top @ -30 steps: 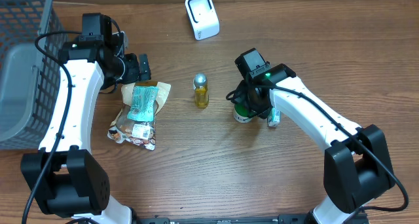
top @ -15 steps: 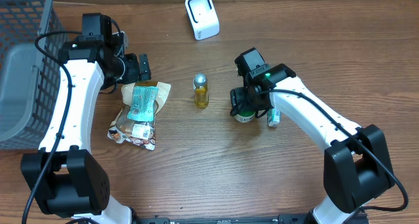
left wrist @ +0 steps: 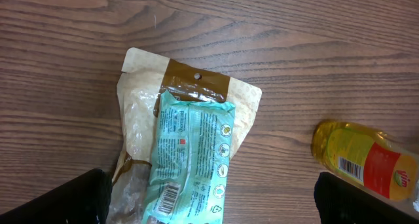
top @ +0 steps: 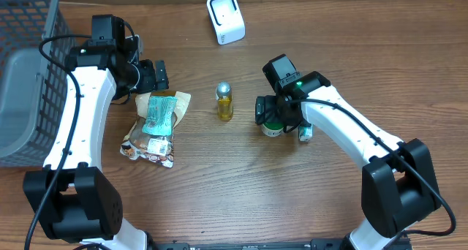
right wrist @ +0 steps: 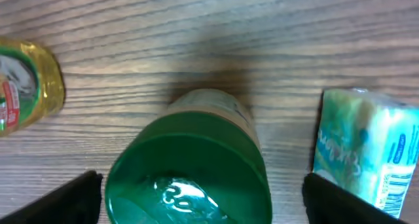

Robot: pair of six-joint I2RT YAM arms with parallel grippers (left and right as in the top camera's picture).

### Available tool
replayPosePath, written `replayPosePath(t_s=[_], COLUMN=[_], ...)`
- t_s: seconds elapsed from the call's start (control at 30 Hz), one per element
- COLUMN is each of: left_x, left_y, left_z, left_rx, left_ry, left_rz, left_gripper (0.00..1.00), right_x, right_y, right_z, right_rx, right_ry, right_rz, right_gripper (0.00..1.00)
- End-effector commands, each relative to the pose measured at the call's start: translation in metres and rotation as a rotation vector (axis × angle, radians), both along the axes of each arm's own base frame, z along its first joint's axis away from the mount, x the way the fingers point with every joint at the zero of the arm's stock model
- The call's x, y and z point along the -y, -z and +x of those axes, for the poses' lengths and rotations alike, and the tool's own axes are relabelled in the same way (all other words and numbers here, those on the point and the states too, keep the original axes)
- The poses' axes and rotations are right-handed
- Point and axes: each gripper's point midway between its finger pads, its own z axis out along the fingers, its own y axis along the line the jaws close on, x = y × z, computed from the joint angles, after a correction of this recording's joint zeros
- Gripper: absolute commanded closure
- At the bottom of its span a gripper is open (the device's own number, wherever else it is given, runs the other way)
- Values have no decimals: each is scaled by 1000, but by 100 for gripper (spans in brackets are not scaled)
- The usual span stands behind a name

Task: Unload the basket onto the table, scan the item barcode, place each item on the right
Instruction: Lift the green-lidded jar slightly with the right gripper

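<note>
**Spotter:** Over the tabletop [top: 241, 184], where is the item?

**Operator:** Under my right hand [top: 274, 118]: a jar [right wrist: 190, 178], upright, green lid on top. Both fingers stand wide of it, released. My left hand [left wrist: 209, 201] hangs spread above a pouch [left wrist: 141, 112], holding nothing.

**Spotter:** How would you take it?

**Operator:** I'd close low and square on the jar's sides. That should leave the label bare for the scanner [top: 225, 17]. I'd mind the tissue pack [right wrist: 360, 145] just beside it.

**Spotter:** Contents?

**Operator:** The lid hides the jar's. The bottle [top: 224, 102] holds yellow liquid. The basket [top: 29, 31]: I cannot tell.
</note>
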Motion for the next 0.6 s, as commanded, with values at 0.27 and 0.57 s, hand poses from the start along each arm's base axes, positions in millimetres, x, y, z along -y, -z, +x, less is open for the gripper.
replayPosePath(t_s=[0.27,0.57], left_x=[2,2], left_y=[-13,-13], left_z=[3,3], left_rx=[38,38], left_ry=[15,15], left_rz=[-2,-2], left_gripper=[0,0], right_x=[4,3], right_y=[-1,-1], right_z=[0,1], right_rx=[4,19], right_ry=[28,-115], right_rz=[-10,-37], right_gripper=[32,7])
